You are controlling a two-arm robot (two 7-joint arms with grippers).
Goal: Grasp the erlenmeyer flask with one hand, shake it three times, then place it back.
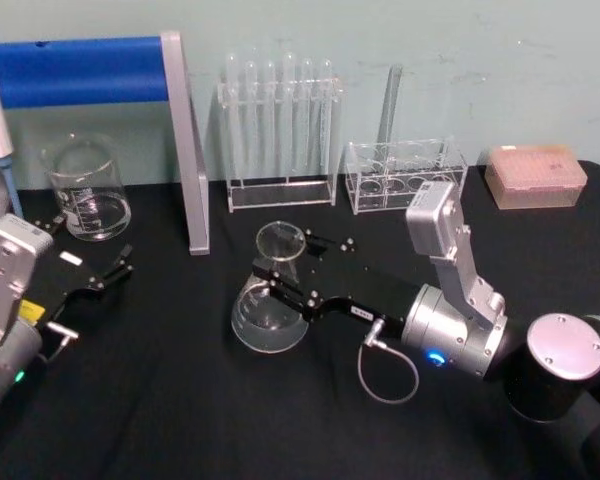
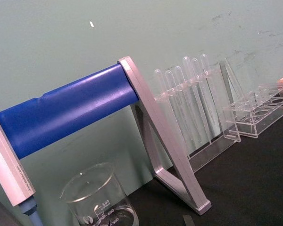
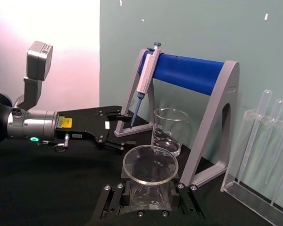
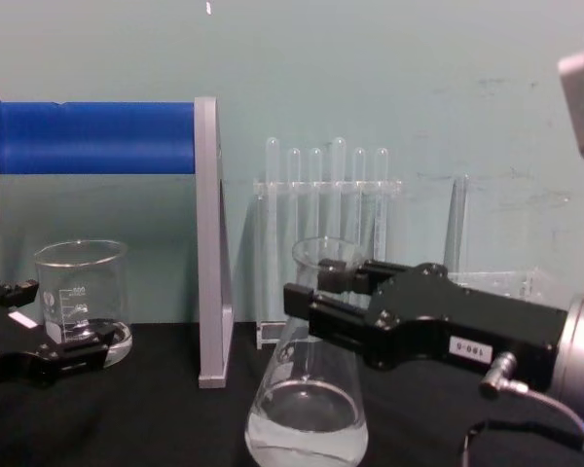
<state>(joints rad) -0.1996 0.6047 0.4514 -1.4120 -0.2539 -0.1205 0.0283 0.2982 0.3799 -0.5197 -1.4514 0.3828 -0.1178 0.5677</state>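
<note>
The erlenmeyer flask (image 1: 268,312) is clear glass with a little liquid in its wide base and is held up mid-table, its base low above the black tabletop (image 4: 307,413). My right gripper (image 1: 286,263), the hand, reaches in from the right and is shut on the flask's neck just under the flared rim (image 3: 150,165). One finger lies on each side of the neck (image 4: 311,289). The flask leans slightly. My left gripper (image 1: 92,247) rests open at the left, apart from the flask, near the beaker.
A graduated beaker (image 1: 85,190) stands back left beside a blue-barred pipette stand (image 1: 185,140) holding a pipette (image 3: 144,77). A test tube rack (image 1: 280,130), a second clear rack (image 1: 405,175) and a tip box (image 1: 535,175) line the back.
</note>
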